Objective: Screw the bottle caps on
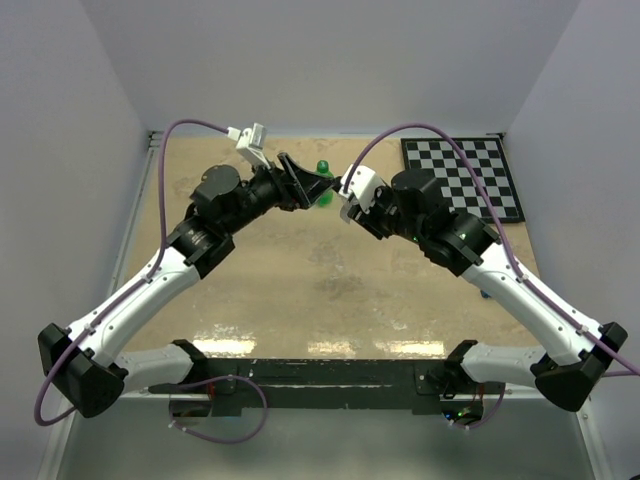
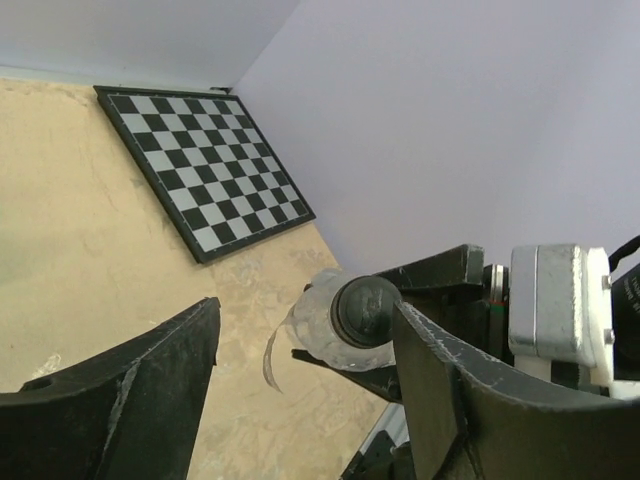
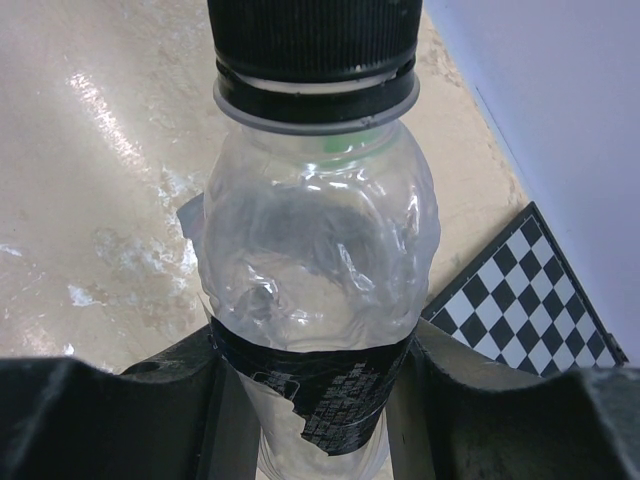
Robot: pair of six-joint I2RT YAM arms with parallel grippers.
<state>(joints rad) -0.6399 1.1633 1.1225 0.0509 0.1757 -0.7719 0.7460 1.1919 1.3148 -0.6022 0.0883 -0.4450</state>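
Note:
My right gripper (image 3: 312,405) is shut on the dark label band of the clear bottle (image 3: 315,250) and holds it above the table. The black cap (image 3: 315,40) sits on its neck. In the left wrist view the cap (image 2: 365,310) faces the camera between the wide open jaws of my left gripper (image 2: 305,335), close against the right finger (image 2: 440,390). In the top view my left gripper (image 1: 308,186) and right gripper (image 1: 342,192) meet at the far middle. The green bottle (image 1: 323,169) stands just behind them, partly hidden. I can pick out the green cap on its top.
A black and white checkerboard (image 1: 465,176) lies flat at the far right corner of the tan table; it also shows in the left wrist view (image 2: 210,170) and the right wrist view (image 3: 530,290). White walls enclose the back and sides.

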